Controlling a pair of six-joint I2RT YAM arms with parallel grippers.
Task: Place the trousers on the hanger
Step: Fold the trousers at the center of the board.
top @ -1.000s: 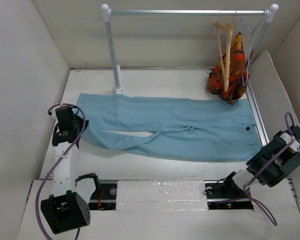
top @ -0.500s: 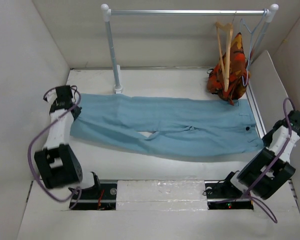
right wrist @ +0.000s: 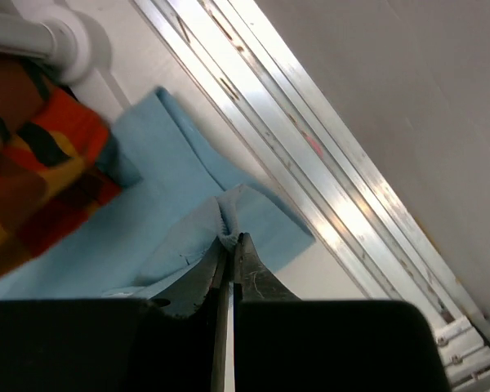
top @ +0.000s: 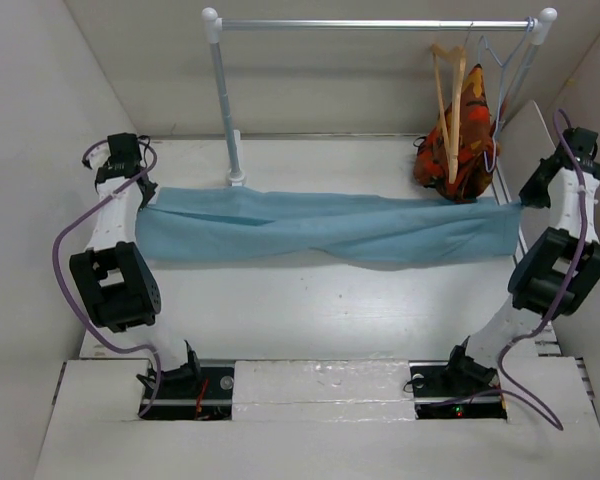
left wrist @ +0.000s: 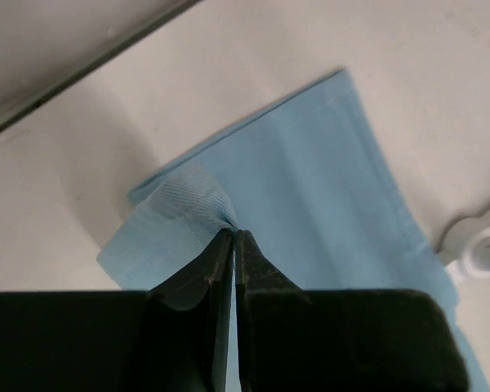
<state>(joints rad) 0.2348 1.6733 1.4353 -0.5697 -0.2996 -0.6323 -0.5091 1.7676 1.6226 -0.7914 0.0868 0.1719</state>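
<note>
Light-blue trousers lie stretched in a long folded band between both arms across the table. Left gripper is pinched on the leg-end hem, right gripper pinched on probably the waist edge. Lay the held edge down on the trousers on the table, then open both grippers.

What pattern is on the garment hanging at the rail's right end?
The hanging cloth garment is orange-red with dark and yellow blotches; clearest in the top external view.
</note>
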